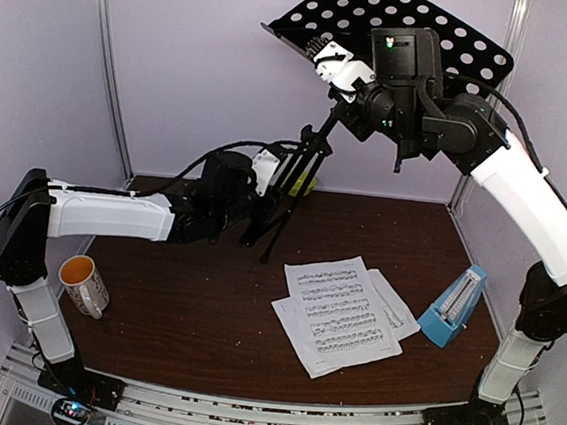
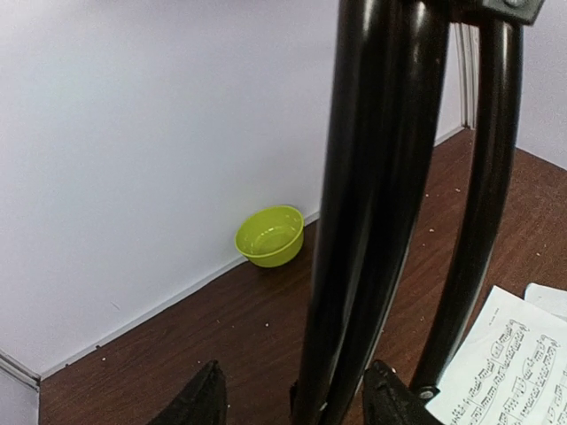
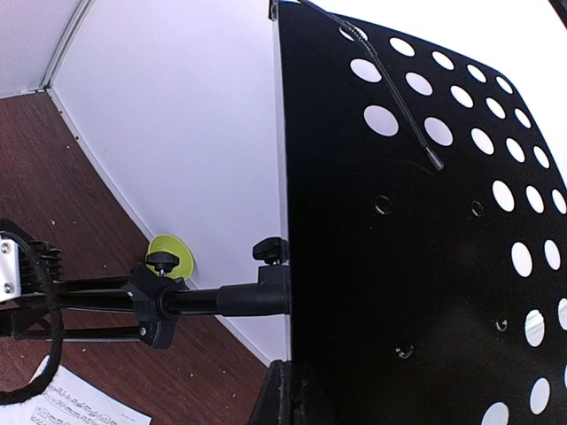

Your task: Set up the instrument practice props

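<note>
Fingertips (image 2: 205,400) of the left gripper (image 2: 297,403) spread around the folded legs of the black tripod music stand with hole-punched metal desk (image 1: 451,38) — leg axis crossing the gap — right gripper (image 1: 324,54) pinches its raised desk edge.

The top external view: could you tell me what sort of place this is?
Probably a robot test cell staged for music practice: pale panels around a brown table, a music stand, sheet-music pages, a blue metronome.
</note>
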